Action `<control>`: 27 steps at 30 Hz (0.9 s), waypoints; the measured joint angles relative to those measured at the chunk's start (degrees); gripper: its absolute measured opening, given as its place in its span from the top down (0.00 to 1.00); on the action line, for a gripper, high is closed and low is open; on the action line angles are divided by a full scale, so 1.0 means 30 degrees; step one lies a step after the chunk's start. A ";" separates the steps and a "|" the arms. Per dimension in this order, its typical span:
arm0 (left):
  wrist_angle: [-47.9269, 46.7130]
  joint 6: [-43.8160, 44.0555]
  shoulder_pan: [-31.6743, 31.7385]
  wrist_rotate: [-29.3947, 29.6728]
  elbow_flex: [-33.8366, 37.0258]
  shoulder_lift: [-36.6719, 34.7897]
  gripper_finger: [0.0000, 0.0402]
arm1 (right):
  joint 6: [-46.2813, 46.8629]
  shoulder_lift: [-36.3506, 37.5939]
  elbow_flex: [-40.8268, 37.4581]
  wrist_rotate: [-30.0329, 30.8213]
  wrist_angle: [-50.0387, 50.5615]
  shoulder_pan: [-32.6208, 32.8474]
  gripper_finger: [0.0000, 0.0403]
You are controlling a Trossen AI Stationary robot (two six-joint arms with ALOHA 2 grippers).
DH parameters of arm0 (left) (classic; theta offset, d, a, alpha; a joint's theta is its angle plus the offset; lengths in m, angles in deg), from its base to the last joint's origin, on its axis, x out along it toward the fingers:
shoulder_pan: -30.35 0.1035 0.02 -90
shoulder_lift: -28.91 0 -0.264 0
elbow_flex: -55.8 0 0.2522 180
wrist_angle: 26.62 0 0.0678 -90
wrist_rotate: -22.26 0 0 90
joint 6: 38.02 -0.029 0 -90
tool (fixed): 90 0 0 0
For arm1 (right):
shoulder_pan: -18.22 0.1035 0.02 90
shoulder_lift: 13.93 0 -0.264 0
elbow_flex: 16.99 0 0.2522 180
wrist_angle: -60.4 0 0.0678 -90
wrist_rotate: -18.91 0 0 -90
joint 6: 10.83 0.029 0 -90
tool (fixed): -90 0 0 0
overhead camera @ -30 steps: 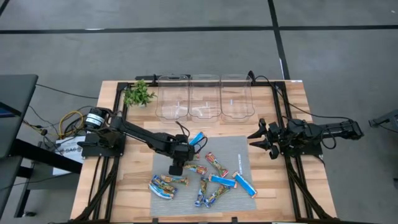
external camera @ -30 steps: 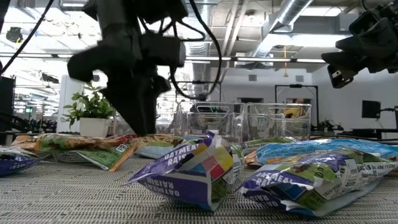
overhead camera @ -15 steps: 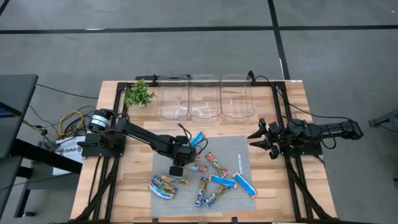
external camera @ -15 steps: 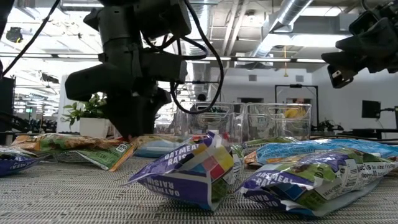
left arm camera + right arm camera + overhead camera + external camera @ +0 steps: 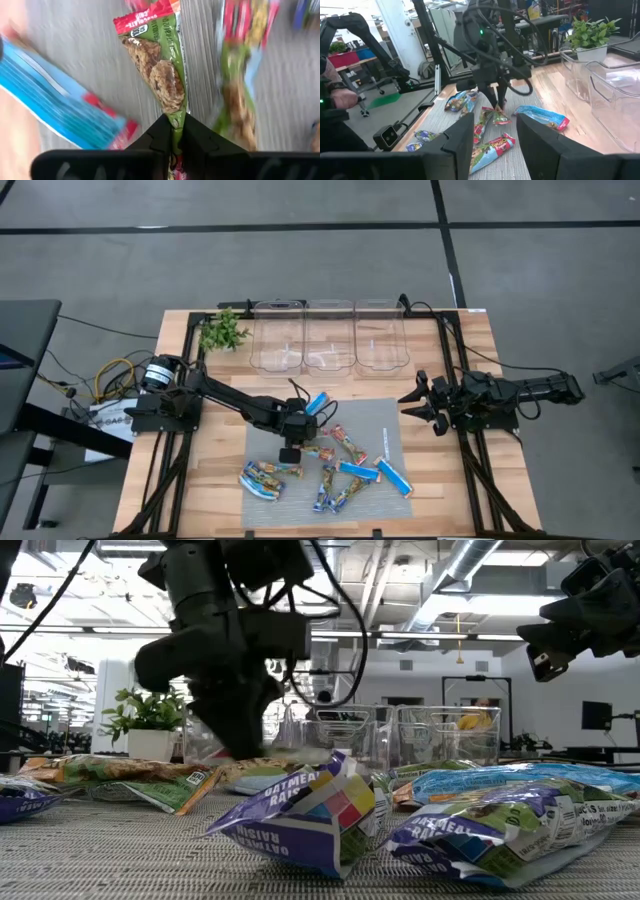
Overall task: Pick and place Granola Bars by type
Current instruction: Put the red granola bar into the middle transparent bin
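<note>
Several granola bars lie scattered on the grey mat (image 5: 385, 420): bright blue ones (image 5: 356, 471), red-green-orange ones (image 5: 348, 444) and blue-silver-yellow ones (image 5: 262, 478). My left gripper (image 5: 291, 446) stands low over the mat's left half, shut on a red-green-orange bar (image 5: 157, 70). Beside that bar lie a bright blue bar (image 5: 55, 100) and another red-green one (image 5: 240, 75). My right gripper (image 5: 418, 406) hangs open and holds nothing, above the table's right side, away from the bars. My left gripper pinches the green end (image 5: 175, 122) of the red-green-orange bar between its two fingers. The fingers come from above, pointing down. The bar stretches away from them, its red end (image 5: 145, 20) farthest off. It seems to lie on the mat.
Three clear bins (image 5: 330, 335) stand in a row at the table's far edge, with a green plant sprig (image 5: 222, 332) to their left. Bare wood (image 5: 215, 470) shows left of the mat. Cables and a box (image 5: 110, 395) lie off the table's left side.
My left gripper has shifted a little toward the table's right edge, staying low over the mat, and has shut on the red-green-orange bar.
</note>
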 joint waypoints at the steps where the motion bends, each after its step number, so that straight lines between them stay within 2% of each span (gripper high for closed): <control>1: 0.0312 0.0009 0.0050 0.0223 0.0000 -0.0171 0.93 | 0.0000 0.0000 0.0007 0.0000 0.0000 0.0000 0.65; 7: 0.2596 0.0070 0.0386 0.1111 0.0000 -0.1495 0.98 | 0.0000 0.0000 0.0007 -0.0002 0.0000 -0.0002 0.65; 11: 0.4807 0.0480 0.0783 0.2139 0.0000 -0.2561 0.97 | 0.0000 0.0000 0.0004 -0.0001 0.0000 -0.0003 0.64; 16: 0.9030 0.1283 0.1463 0.2968 0.0000 -0.4155 0.94 | 0.0000 0.0000 0.0007 0.0000 0.0000 0.0000 0.65; 21: 1.3045 0.1420 0.1840 0.3023 -0.0015 -0.5261 0.96 | 0.0000 -0.0007 0.0007 0.0000 0.0000 0.0000 0.64; 27: 1.4024 0.1827 0.1849 0.2843 -0.0022 -0.5527 0.97 | 0.0000 -0.0007 0.0006 0.0000 0.0000 -0.0004 0.65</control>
